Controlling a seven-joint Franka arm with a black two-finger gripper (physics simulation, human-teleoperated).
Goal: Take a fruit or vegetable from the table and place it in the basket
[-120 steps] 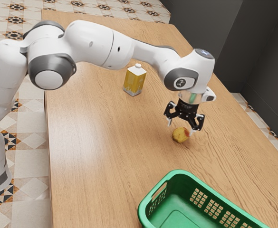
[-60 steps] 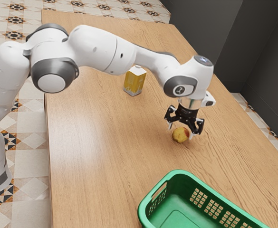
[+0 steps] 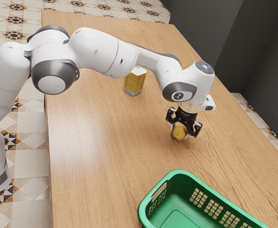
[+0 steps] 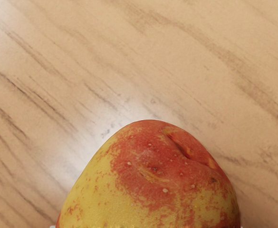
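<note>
Clearly, the arm arches in from the exterior view's left, well apart from the green basket (image 3: 177, 175), its wrist bent so the hand points steeply down, and the gripper (image 3: 181, 131) is closed partway, a finger against each side of the fruit (image 3: 178, 133). Low at the tabletop (image 3: 96, 161), outside the basket, the fruit has its red, creased side turned up toward the hand; it looks so nearly round that I cannot tell a long axis.
</note>
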